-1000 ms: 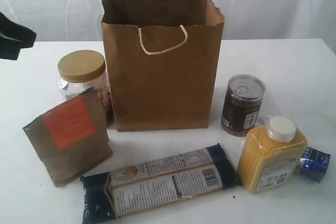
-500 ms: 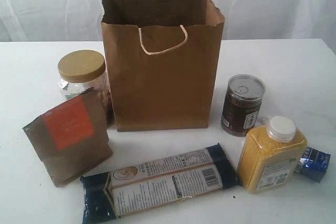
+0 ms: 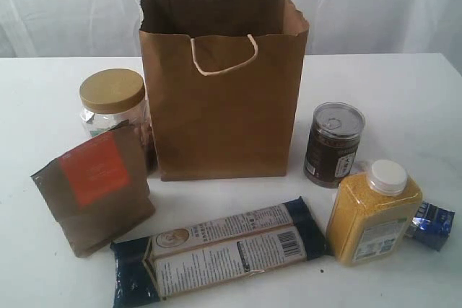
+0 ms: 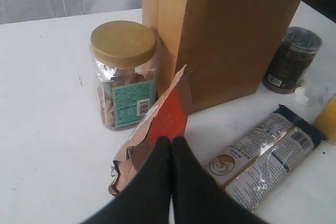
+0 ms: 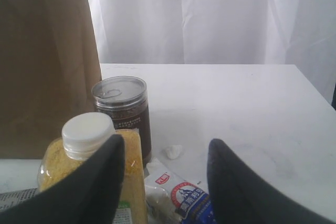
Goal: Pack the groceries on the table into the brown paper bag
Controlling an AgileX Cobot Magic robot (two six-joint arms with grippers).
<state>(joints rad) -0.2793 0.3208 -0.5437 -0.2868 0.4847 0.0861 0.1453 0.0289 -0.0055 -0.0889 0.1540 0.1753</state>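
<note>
The brown paper bag (image 3: pixel 224 84) stands upright and open at the middle of the table (image 3: pixel 390 84). Left of it sit the gold-lidded jar (image 3: pixel 112 102) and the brown pouch with orange label (image 3: pixel 94 185). The long dark-blue packet (image 3: pixel 216 250) lies in front. On the right stand the dark tin can (image 3: pixel 333 142) and the yellow white-capped bottle (image 3: pixel 372 210), with the small blue-silver packet (image 3: pixel 432 225) beside the bottle. Neither gripper shows in the exterior view. My left gripper (image 4: pixel 171 141) is shut and empty and points toward the pouch (image 4: pixel 157 129) from a distance. My right gripper (image 5: pixel 165 148) is open and faces the small packet (image 5: pixel 184 198) and the bottle (image 5: pixel 89 150) from a distance.
A white curtain (image 3: pixel 375 5) hangs behind the table. A small white scrap (image 5: pixel 173 151) lies near the can (image 5: pixel 122 111). Bare tabletop stretches to the right of the can and to the left of the jar (image 4: pixel 123 72).
A dark arm part that showed at the far left edge of the exterior view a second ago has left the picture. The groceries and the bag have not moved.
</note>
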